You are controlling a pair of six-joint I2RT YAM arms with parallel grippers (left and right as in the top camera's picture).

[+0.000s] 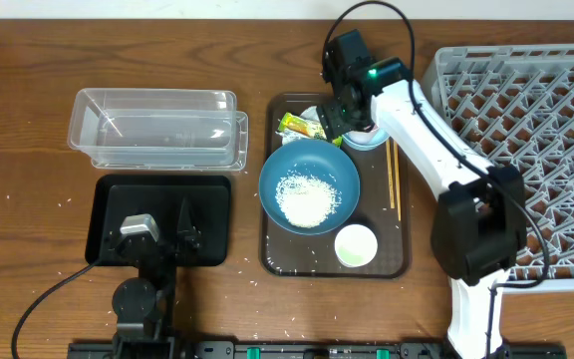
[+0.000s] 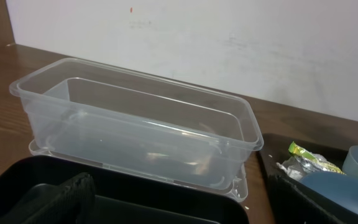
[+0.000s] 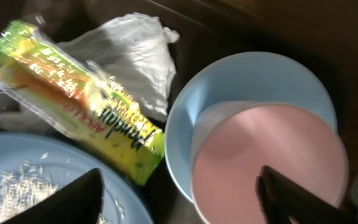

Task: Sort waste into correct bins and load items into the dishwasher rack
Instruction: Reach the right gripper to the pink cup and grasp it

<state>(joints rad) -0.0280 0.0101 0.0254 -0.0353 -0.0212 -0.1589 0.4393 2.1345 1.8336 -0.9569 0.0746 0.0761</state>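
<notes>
Pale pink cup (image 3: 269,162) nested in small round light-blue bowl (image 3: 229,81), right tool (image 3: 180,180) open over bowl's rim (left tool (image 1: 185,231): open over the black tray), so closing here could lift both.

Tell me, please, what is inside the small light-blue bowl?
The pale pink cup sits inside the small light-blue bowl, filling most of it. It covers the bowl's floor, so anything beneath cannot be seen.

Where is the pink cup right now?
In the right wrist view, the pink cup sits in the light-blue bowl, just right of the snack wrapper; that is the back right of the brown tray.
</notes>
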